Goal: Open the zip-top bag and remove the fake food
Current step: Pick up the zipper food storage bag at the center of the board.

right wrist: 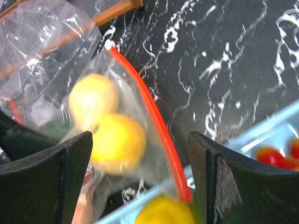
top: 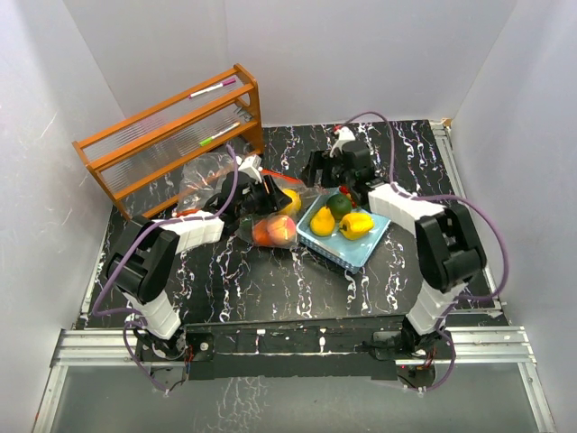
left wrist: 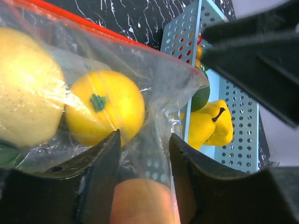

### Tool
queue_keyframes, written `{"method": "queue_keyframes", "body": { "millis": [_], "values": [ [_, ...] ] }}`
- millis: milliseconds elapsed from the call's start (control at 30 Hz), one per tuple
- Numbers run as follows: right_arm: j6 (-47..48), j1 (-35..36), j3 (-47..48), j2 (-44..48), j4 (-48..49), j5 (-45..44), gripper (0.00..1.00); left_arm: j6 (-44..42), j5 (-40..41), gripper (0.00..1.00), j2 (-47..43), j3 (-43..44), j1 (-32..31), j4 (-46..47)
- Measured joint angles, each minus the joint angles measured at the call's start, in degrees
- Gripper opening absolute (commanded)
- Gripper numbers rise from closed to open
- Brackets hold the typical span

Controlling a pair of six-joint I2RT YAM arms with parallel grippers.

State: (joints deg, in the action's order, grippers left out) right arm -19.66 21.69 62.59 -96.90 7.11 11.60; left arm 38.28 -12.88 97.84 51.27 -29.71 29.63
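My left jaws stand at a narrow gap, with the film of the zip-top bag (left wrist: pixel 159 84) passing between them. A yellow fruit (left wrist: pixel 105 112) and a peach-coloured one (left wrist: pixel 140 203) lie inside it. My right jaws are wide apart, and the red zip edge (right wrist: pixel 156 126) shows between them. On the surface (top: pixel 270 289), just beside the bag, the blue tray (top: pixel 365 251) holds a yellow pepper (top: pixel 356 224), a green fruit (top: pixel 340 206) and small red pieces (right wrist: pixel 268 154) — perhaps tomatoes, but the view is blurred there.

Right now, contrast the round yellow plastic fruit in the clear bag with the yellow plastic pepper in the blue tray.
The yellow fruit is smooth, the yellow pepper lobed. The fruit has a green calyx, the pepper a dark stem. The fruit is bagged, the pepper in the tray. Both are glossy.
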Motion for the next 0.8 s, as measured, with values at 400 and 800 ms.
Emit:
{"method": "queue_keyframes", "body": {
  "millis": [400,800],
  "values": [
    [2.27,0.00,8.68,-10.51,-4.76,10.80,0.71,1.25,-1.77,0.00,0.00,-1.77,0.00,2.05],
    [0.46,-0.22,9.86,-10.51,-8.20,20.65,0.07,-0.55,-1.57,0.50,-0.02,-1.33,0.00,2.16]
  ]
}}
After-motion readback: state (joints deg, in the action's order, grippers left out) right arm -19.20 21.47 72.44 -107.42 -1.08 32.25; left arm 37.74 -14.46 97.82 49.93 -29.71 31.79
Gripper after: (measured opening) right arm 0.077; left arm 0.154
